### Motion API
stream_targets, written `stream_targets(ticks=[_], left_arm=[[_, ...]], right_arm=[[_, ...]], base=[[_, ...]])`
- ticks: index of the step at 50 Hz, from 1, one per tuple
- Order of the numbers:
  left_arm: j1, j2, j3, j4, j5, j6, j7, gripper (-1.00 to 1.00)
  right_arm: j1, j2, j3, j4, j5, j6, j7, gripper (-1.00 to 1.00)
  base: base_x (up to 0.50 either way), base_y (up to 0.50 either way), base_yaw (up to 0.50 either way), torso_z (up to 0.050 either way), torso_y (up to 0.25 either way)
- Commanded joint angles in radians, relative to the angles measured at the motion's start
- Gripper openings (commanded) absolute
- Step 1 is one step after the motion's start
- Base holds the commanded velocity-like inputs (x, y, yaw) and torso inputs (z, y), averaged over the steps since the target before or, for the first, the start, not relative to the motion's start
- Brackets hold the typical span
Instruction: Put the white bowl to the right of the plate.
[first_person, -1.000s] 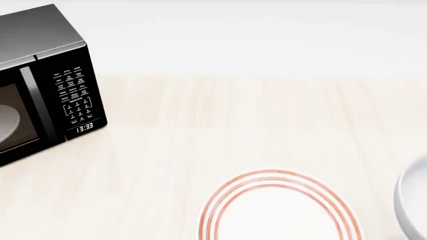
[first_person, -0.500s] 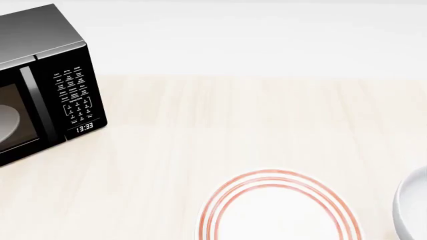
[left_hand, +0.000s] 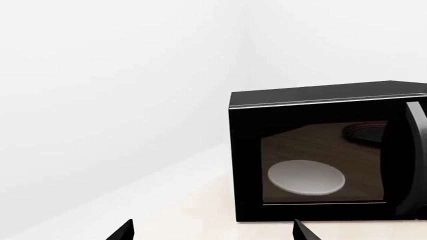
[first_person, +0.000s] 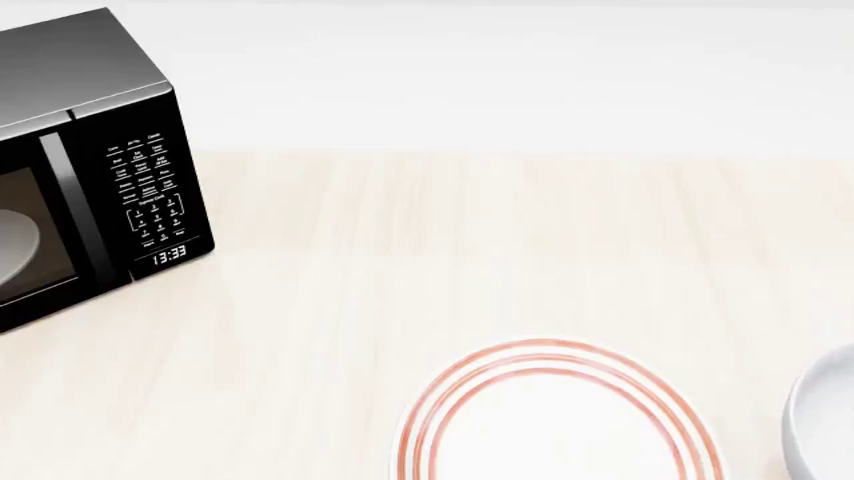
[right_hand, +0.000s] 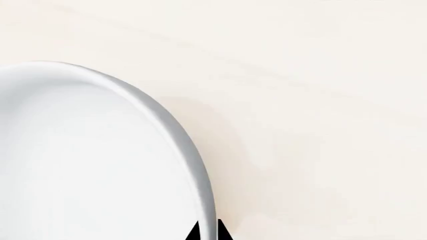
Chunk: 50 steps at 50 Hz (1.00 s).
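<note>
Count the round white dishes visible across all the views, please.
3: the red-ringed plate on the table, near edge; the white bowl to its right, partly cropped; a pale dish inside the microwave.

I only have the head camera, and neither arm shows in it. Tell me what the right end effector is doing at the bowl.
Observer: The right end effector has its tips close together at the rim of the bowl, one on each side.
Operator: Now report the left one.
Observer: The left end effector is open, tips wide apart, with nothing between them.
Operator: Say what it faces.
Observer: It faces the door of the microwave; a round pale dish inside is in full view through the glass.
</note>
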<state>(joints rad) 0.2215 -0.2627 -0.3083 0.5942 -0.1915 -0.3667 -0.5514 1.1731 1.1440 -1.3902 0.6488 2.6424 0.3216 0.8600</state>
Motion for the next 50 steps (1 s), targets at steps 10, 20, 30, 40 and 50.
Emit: stream_targets(ticks=[10,20,30,40,50], left_arm=[[0.011,-0.003,0.007,0.007,0.001,0.010,-0.007,1.00],[0.011,-0.005,0.009,0.005,-0.002,0.013,-0.009,1.00],[0.012,-0.008,0.009,0.005,-0.005,0.013,-0.012,1.00],[0.017,-0.010,0.016,0.010,-0.003,0.016,-0.014,1.00],[0.039,-0.012,0.042,0.026,0.007,0.037,-0.005,1.00]], right_arm=[[-0.001,-0.026,0.012,0.060,-0.018,0.015,-0.039,-1.00],[-0.003,-0.029,0.016,0.062,-0.025,0.017,-0.055,1.00],[0.018,0.071,0.032,-0.145,-0.110,-0.137,0.022,1.00],[0.054,0.260,0.067,-0.551,-0.337,-0.428,0.203,1.00],[0.088,0.387,0.098,-0.920,-0.612,-0.585,0.385,1.00]], base=[[0.00,0.00,0.00,0.000,0.000],[0.00,0.00,0.00,0.000,0.000],[0.00,0.00,0.00,0.000,0.000],[0.00,0.00,0.00,0.000,0.000],[0.00,0.00,0.00,0.000,0.000]])
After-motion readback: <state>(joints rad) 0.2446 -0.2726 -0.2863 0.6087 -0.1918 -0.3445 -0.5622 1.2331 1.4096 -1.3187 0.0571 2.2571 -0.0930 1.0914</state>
